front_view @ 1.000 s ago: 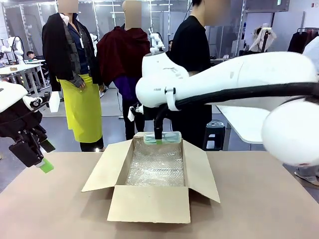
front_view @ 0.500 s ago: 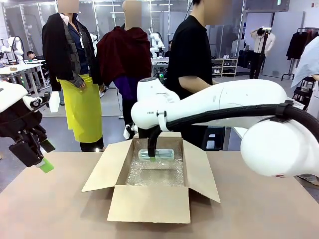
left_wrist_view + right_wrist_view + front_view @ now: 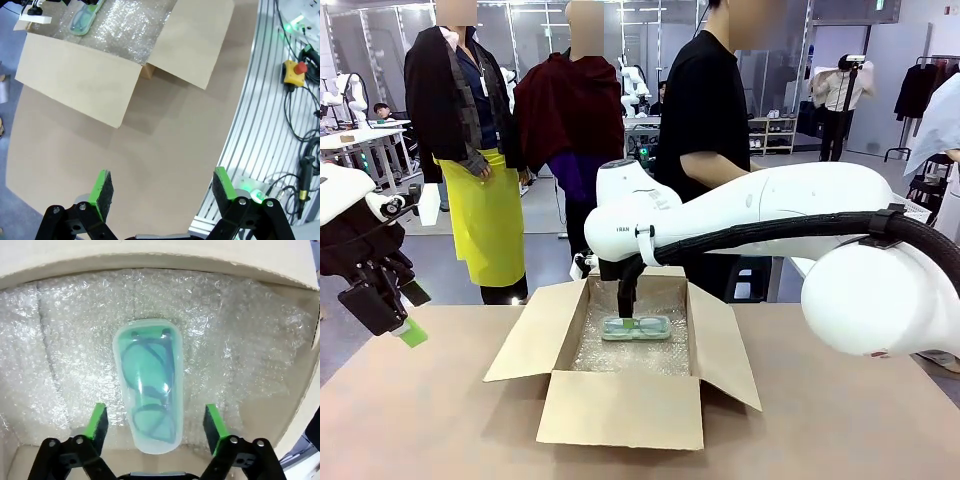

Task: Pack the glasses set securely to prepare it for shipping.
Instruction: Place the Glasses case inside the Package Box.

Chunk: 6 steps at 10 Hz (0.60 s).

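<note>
In the front view, the near wall of the cardboard box hides the front strip of the bubble wrap inside it. The right arm covers the middle of the person behind it. The fingertips of the right pincer are green and too small there to tell apart. The left arm is cut by the picture's left edge. In the left wrist view, the top edge cuts off the box and one end of the mint-green glasses. In the right wrist view, the milky wrapping blurs the frame, and the box walls run out of the picture.
</note>
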Each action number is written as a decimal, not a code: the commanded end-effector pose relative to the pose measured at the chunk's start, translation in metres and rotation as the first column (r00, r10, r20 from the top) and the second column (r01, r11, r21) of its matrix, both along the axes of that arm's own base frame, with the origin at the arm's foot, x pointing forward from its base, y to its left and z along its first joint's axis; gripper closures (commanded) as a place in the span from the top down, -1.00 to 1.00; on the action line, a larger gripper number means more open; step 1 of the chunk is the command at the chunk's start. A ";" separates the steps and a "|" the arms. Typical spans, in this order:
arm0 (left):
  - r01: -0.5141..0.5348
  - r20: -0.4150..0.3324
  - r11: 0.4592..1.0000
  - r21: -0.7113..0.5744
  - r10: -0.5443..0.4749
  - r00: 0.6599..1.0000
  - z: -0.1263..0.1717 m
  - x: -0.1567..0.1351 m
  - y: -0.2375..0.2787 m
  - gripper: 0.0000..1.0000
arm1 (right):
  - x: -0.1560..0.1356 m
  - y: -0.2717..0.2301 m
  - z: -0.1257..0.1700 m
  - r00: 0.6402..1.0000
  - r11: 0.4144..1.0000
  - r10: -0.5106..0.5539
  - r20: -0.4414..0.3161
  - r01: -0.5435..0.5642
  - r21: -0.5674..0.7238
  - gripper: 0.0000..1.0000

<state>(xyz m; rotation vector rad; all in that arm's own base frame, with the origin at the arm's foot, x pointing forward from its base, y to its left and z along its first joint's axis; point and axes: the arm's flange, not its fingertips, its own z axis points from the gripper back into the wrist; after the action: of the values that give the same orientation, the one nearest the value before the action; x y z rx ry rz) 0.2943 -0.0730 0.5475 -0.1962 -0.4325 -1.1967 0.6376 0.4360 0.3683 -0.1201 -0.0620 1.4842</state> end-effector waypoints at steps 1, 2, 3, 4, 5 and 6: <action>0.002 0.013 1.000 -0.015 -0.001 1.000 0.000 0.001 0.000 1.00 | -0.001 0.004 0.007 0.999 0.999 -0.038 0.005 0.038 -0.013 1.00; 0.002 0.013 1.000 -0.015 -0.001 1.000 0.000 0.001 0.000 1.00 | -0.003 0.003 0.010 0.999 0.999 -0.043 0.005 0.043 -0.009 1.00; 0.002 0.013 1.000 -0.015 -0.001 1.000 0.000 0.001 0.000 1.00 | -0.009 -0.005 0.014 0.999 0.999 -0.039 0.001 0.039 -0.005 1.00; 0.002 0.013 1.000 -0.015 -0.001 1.000 0.000 0.001 0.000 1.00 | 0.000 0.000 0.002 1.000 1.000 -0.004 0.003 0.004 0.002 1.00; 0.002 0.013 1.000 -0.015 -0.001 1.000 0.000 0.001 0.000 1.00 | 0.000 0.000 0.002 1.000 1.000 -0.004 0.003 0.004 0.002 1.00; 0.002 0.013 1.000 -0.015 -0.001 1.000 0.000 0.001 0.000 1.00 | 0.000 0.000 0.002 1.000 1.000 -0.004 0.003 0.004 0.002 1.00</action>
<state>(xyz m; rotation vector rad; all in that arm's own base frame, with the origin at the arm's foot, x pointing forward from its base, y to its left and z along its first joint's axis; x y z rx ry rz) 0.2943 -0.0730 0.5475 -0.1963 -0.4325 -1.1967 0.6385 0.4337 0.3703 -0.1208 -0.0616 1.4775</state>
